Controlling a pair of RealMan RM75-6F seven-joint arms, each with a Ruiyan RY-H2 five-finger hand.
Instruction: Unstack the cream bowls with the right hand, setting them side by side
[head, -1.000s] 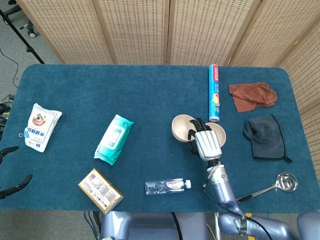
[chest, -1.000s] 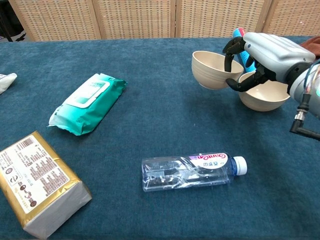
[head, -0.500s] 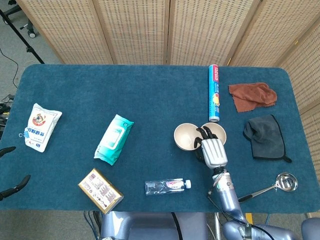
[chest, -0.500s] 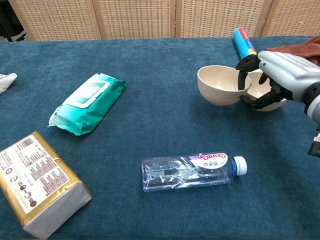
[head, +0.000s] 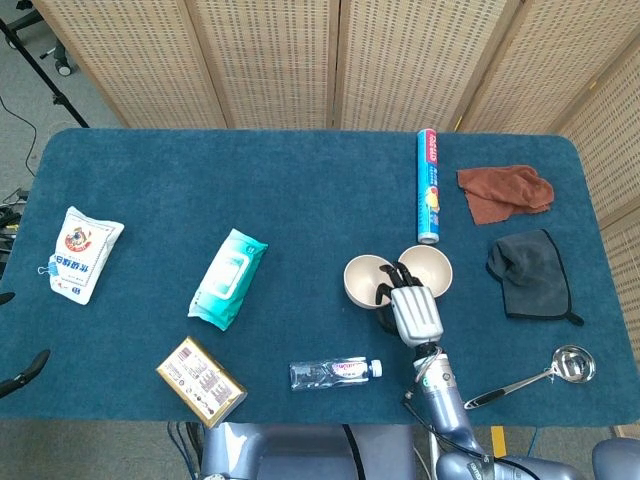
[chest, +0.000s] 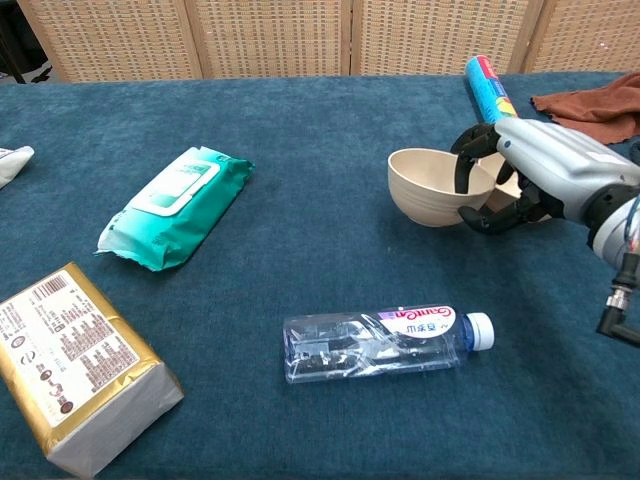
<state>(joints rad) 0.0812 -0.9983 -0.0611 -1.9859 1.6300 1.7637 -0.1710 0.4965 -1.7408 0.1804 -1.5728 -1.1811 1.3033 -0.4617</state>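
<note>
The left cream bowl (head: 367, 279) is gripped at its right rim by the right robot hand (head: 414, 312), dark fingers (chest: 464, 170) hooked inside and others under the wall; whether its base is touching the worktop (head: 300, 200) cannot be told. The second cream bowl (head: 427, 268) is set just beside it to the right, partly hidden in the chest view. Open cloth is seen left of the bowls up to the wipes pack (head: 227, 277). A water bottle (chest: 385, 342) is laid nearer the front edge, a foil roll (head: 429, 186) behind. The left robot hand is just seen at the left edge of the head view.
</note>
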